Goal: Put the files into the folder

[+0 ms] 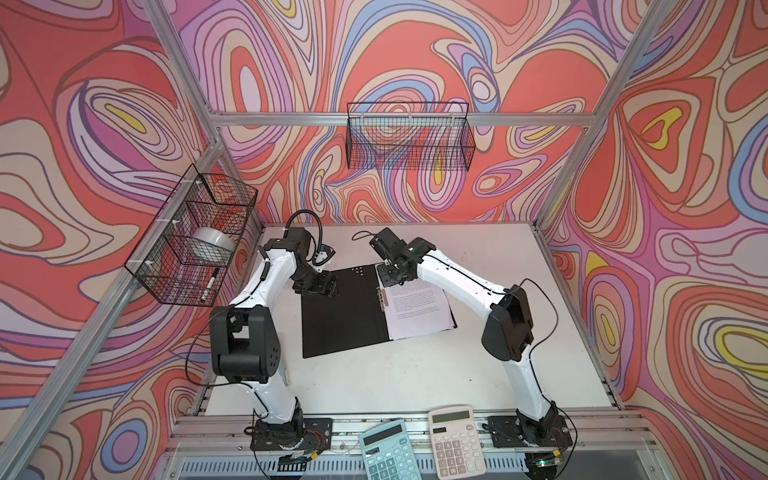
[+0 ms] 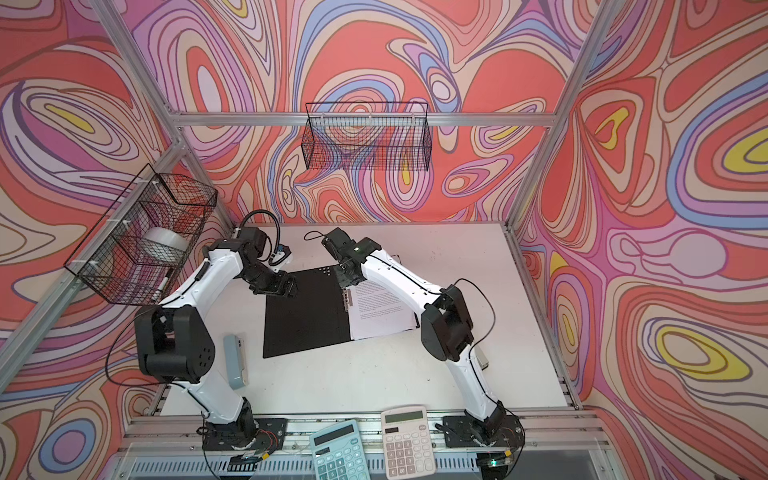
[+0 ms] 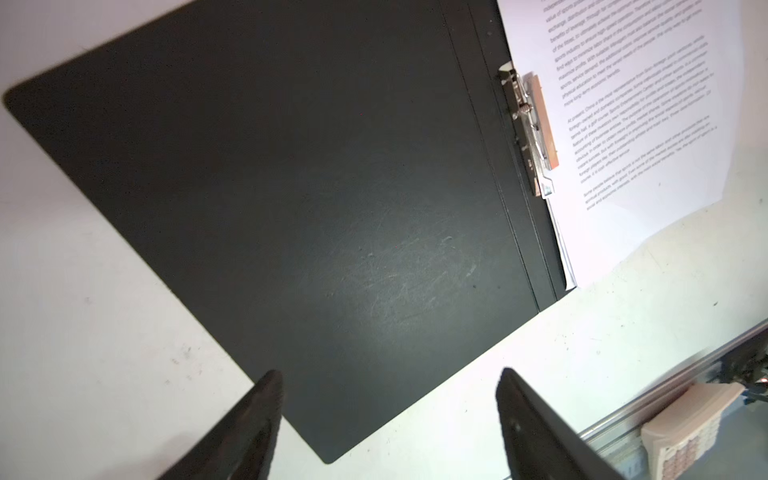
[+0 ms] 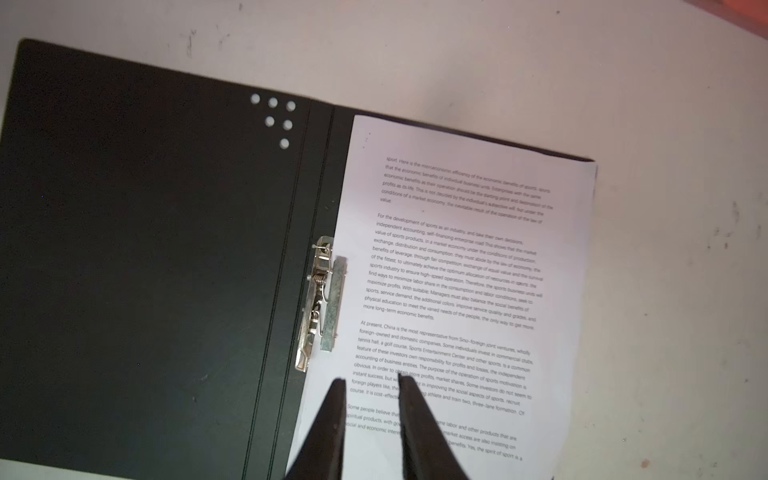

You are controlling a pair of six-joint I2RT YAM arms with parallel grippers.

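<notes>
1. The white tabletop (image 1: 478, 374) spreads beneath both grippers, with faint scuffs on it.
2. The thin folder, lying open with its black inside facing up (image 1: 340, 316), rests flat on the tabletop directly under both grippers. The left gripper is over its bare cover, the right gripper over its other half.
3. The files, white paper sheets densely printed with small black text (image 4: 457, 270), lie on the folder half below the right gripper. They are stacked flat, with 1 edge against the spine.
4. 2 desk calculators, 1 pale teal (image 1: 388, 455) and 1 cream (image 1: 455, 440), sit at the table's front rail, well apart from both grippers and nearer the arms' bases.
5. The left gripper (image 3: 388, 374) hangs over the bare black cover near its outer edge. Its black fingers (image 3: 257, 415) are spread wide with nothing between them.
6. The right gripper (image 4: 370, 378) hovers over the printed sheets, just beside the spine. Its fingers (image 4: 415, 415) are parted only narrowly, with no paper caught in the gap.
7. The silver metal spine clip (image 4: 322, 303) sits just ahead of the right gripper's tips, and its flat bar overlaps the sheets' edge.
8. 6 small round holes (image 4: 274, 118) dot the bare cover, farther from the right gripper than the clip.
</notes>
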